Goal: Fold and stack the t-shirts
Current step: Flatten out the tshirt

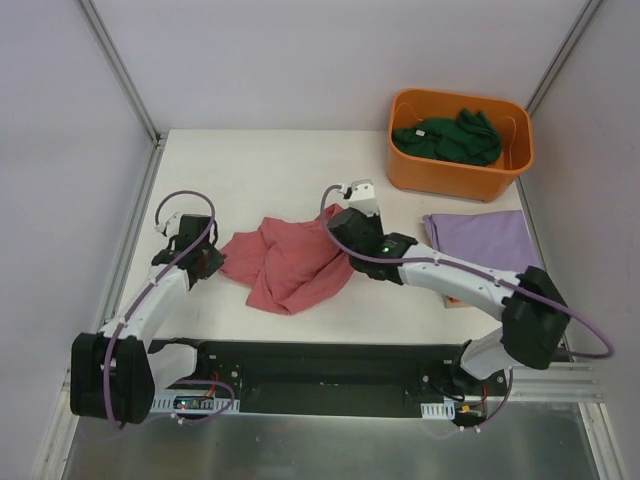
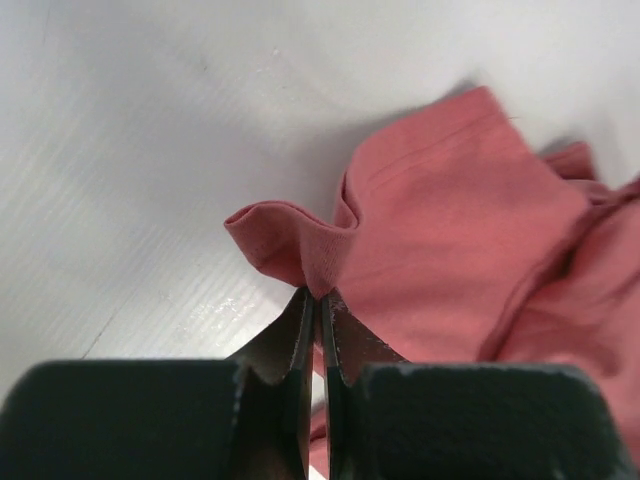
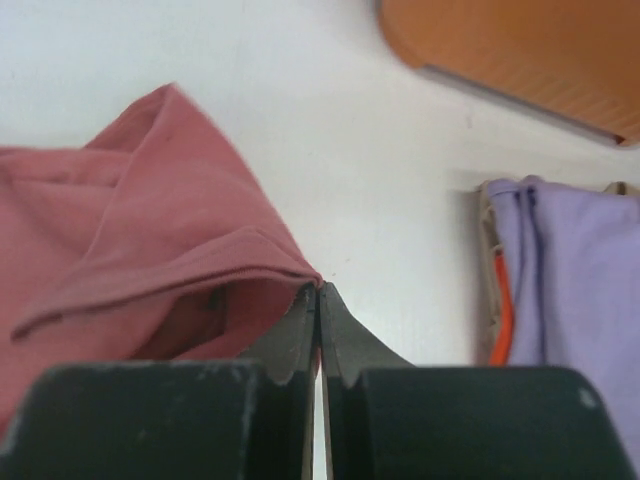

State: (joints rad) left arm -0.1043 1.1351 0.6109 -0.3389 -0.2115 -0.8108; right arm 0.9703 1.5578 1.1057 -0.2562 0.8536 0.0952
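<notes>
**Item 1. Left end effector** [image 2: 318, 295]: jaws pressed together on a small raised fold of the red-pink t-shirt [image 2: 450, 250]. The pinched cloth stands up in a peak just beyond the tips.

**Item 2. Right end effector** [image 3: 318, 290]: jaws pressed together, pinching a hemmed fold at the opposite edge of the same shirt. We see only a sliver of cloth between the tips.

**Item 3. Red-pink t-shirt** [image 1: 285, 265]: it lies crumpled on the table [image 1: 260, 170], in the middle of the near half, between the two end effectors. Its long axis runs left to right across the table. The right end sits a little farther from the arm bases, and a loose lobe sags toward the near edge. We cannot make out the neck or sleeves, so which way the garment faces is unclear. The right arm covers its right corner in the top view.

**Item 4. Lavender t-shirt** [image 1: 480, 240]: it lies flat to the right, apart from the red-pink one. Its near edge is hidden under the right arm. An orange cloth edge [image 3: 497, 300] shows beneath it, and we cannot tell its extent.

**Item 5. Dark green t-shirt** [image 1: 450, 138]: it is bunched inside the orange tub [image 1: 430, 175] at the far right corner, its shape unreadable.
</notes>
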